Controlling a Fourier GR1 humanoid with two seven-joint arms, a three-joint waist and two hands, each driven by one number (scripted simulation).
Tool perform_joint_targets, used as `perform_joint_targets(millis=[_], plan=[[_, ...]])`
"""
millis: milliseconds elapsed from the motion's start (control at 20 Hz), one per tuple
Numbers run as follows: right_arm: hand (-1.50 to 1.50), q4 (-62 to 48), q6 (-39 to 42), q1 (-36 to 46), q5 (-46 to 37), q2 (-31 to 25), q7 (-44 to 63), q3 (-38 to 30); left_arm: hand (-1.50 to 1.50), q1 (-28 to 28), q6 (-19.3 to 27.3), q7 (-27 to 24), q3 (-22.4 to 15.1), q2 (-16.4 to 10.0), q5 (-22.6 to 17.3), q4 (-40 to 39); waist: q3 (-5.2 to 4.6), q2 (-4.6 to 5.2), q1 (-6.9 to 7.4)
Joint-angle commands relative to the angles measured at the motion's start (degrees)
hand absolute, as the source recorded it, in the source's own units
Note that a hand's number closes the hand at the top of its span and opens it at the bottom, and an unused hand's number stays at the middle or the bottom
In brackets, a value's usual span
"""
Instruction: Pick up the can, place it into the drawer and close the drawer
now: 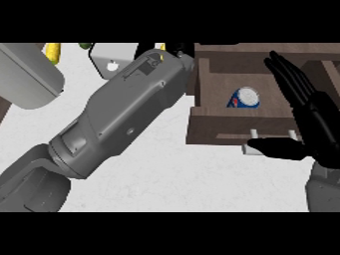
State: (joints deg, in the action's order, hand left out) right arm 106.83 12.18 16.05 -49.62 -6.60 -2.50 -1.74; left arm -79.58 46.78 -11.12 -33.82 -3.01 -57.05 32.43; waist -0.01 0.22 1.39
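Note:
A blue and white can [245, 97] lies inside the open brown wooden drawer [217, 125] at the upper right. My right hand [321, 130] stands open at the drawer's right side, fingers straight over the drawer and thumb in front of the white handle [251, 134]. My left forearm stretches diagonally up to the drawer's left rim. My left hand [174, 48] shows only as a dark sliver at the top edge, mostly hidden by the forearm.
A grey appliance [18, 74] sits at the upper left. Beside it are a yellow object [52, 52], a green object [85, 46] and a white box [112, 59]. White counter [172, 174] fills the middle; dark wood shows at the far left.

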Motion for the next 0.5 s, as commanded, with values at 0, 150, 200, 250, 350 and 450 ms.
perform_joint_targets(millis=[0, 150, 200, 250, 350, 450], plan=[[-1.5, -9.35, -3.16, 4.93, -6.8, -0.8, -1.08, 3.51, -1.5, 1.35, -0.22, 3.81, -1.16, -4.2, 1.63, 4.11, -0.01, -0.38, 0.9], [-1.5, -19.83, -5.96, 10.4, -10.74, -3.61, -3.6, 2.82, -1.5, 0.75, 1.08, 4.47, -0.94, -4.09, 2.25, 4.94, 0.01, -0.09, 1.19], [-1.5, -21.51, -6.45, 11.09, -12.18, -3.58, -3.41, 3.72, -1.5, 2.34, 0.72, 5.14, -0.71, -5.06, 2.11, 6.31, 0.0, -0.19, 1.14], [-1.5, -23.28, -8.52, 11.02, -14.62, -2.57, -2.66, 5.1, -1.5, 2.81, 1.94, 5.01, -0.9, -4.91, 2.86, 6.11, 0.01, -0.15, 0.74], [-1.5, -28.47, -12.34, 13.06, -15.67, -1.36, -3.07, 4.47, -1.5, 2.07, 2.62, 7.76, -0.51, -7.05, 3.42, 8.22, 0.03, -0.2, 0.46], [-1.5, -34.39, -15.72, 14.24, -16.84, -0.57, -3.82, 4.09, -1.5, 4.95, 0.09, 6.96, -0.01, -9.26, 4.01, 9.05, 0.03, -0.05, 0.46]])
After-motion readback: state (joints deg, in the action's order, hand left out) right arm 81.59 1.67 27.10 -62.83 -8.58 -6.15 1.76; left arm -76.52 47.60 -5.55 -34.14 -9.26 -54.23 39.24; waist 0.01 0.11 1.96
